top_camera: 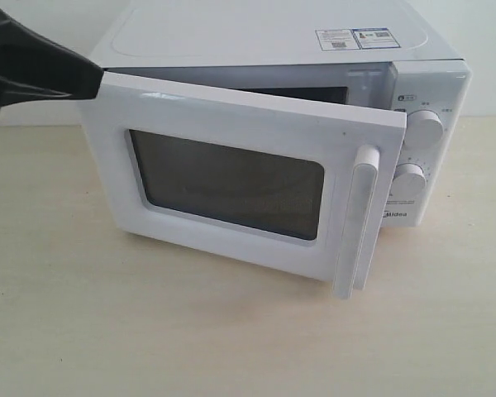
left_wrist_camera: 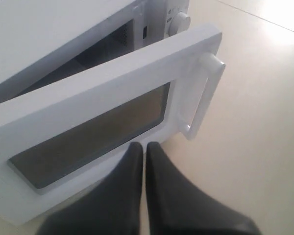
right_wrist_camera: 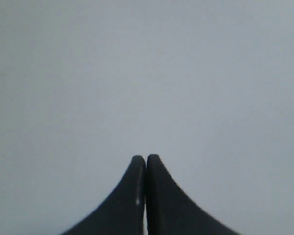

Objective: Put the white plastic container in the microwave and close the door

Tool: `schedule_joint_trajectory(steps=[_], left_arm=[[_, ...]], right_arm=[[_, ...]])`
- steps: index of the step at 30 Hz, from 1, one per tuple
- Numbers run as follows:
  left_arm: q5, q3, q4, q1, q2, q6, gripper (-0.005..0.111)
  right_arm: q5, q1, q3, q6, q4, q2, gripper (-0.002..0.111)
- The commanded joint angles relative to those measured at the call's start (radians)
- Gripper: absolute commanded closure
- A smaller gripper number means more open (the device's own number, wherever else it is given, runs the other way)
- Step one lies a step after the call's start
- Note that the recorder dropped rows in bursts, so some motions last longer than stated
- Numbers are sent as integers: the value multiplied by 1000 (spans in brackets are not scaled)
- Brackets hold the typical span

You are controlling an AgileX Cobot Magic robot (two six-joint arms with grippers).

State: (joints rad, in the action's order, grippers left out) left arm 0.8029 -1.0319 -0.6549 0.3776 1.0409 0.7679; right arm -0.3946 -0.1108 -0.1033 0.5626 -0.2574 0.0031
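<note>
Looking at a white boxy Midea countertop microwave (top_camera: 231,33) standing on a pale beige wood-grain desk (top_camera: 231,339). Bears two printed stickers (top_camera: 355,38) on its top and two round white dials (top_camera: 424,128), one above the other, on the panel at the right of the exterior view. Has its white side-hinged door (top_camera: 231,124), with a dark rectangular window (top_camera: 227,186) and a vertical white bar handle (top_camera: 360,219), standing ajar: hinged at the left of that view, handle end out toward the camera, a dark wedge of the cavity showing above the door's top edge. Hides most of that cavity behind the door, so cannot tell where the white plastic container is.

At the left edge of the exterior view, a black left pincer (top_camera: 93,81), tip at the door's upper hinge-side corner, just over the outer face. Closed, going by the left wrist view: two black fingers (left_wrist_camera: 132,166) pressed side by side with only a hairline slit between them, gripping nothing, tips aimed at the door's white frame beside the window. Cannot tell whether touching the door or just off it.

Closed too, the black right pincer (right_wrist_camera: 146,157): fingertips together, empty, facing a plain pale grey surface; out of sight in the exterior view.
</note>
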Motion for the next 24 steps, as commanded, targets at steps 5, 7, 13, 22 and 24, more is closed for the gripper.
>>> schedule_joint_trajectory(steps=[5, 7, 13, 22, 24], left_arm=[[20, -4, 2, 5, -90, -27, 102], [27, -4, 2, 5, -101, -46, 102], [66, -4, 2, 5, -124, -77, 102], [111, -4, 2, 5, -126, -125, 102], [114, -4, 0, 5, -126, -125, 102]], right_arm=[[42, 99, -388, 1286, -1339, 157, 108], [-154, 116, -426, 1521, -1487, 232, 108], [-503, 121, -431, 1537, -1487, 450, 108], [-475, 121, -431, 1531, -1336, 605, 108], [-513, 121, -431, 1523, -1314, 646, 108]])
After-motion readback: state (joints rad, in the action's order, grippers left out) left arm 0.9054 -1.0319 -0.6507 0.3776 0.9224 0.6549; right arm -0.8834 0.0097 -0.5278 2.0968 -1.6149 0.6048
